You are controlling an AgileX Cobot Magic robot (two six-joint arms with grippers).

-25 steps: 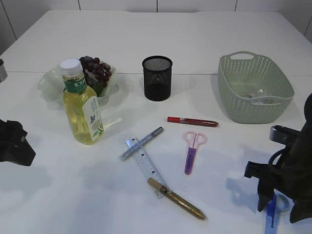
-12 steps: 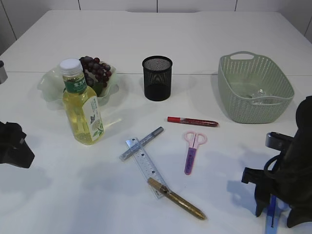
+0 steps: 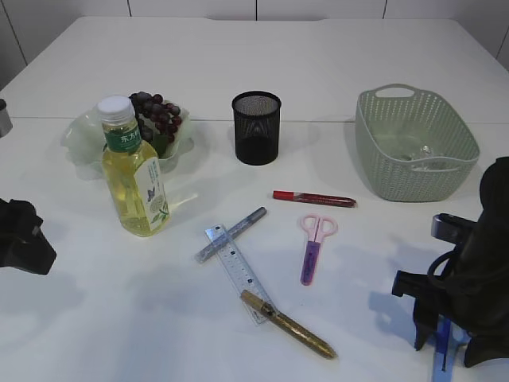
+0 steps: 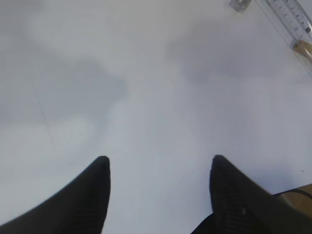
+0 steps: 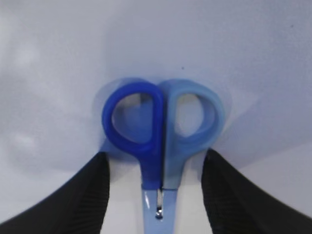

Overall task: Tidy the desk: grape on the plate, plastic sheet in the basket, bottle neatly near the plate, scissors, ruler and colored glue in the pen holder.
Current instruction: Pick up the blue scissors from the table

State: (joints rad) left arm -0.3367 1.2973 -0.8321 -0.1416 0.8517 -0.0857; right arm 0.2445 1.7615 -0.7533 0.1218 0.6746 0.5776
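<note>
Right claw (image 3: 445,350), exterior view: yours sits at the near right corner of the worktop (image 3: 334,48), low over the blue scissors (image 3: 442,356), of which only a sliver shows beneath it. Left claw (image 3: 24,239): near left edge, over bare worktop, well apart from every item. Grapes (image 3: 155,111) lie on the pale plate (image 3: 83,139), far left; bottle (image 3: 135,171) upright just in front of it, so both look placed. Pen holder (image 3: 256,127): centre far, nothing seen standing in it. Basket (image 3: 415,143): far right, clear sheet faintly visible inside. Loose between them: red glue pen (image 3: 314,198), pink scissors (image 3: 314,247), ruler (image 3: 237,270) crossed by a silver glue pen (image 3: 231,235) and a gold glue pen (image 3: 288,325).

Left wrist view: left claw (image 4: 158,168) stands partly open, holding nothing; the ruler's end (image 4: 292,14) shows far right.

Right wrist view: right claw (image 5: 155,165) stands partly open, its tips either side of the blue scissors (image 5: 161,146) just below the finger loops, not gripping. You appear lined up there to pinch the shank, for carrying to the holder.
</note>
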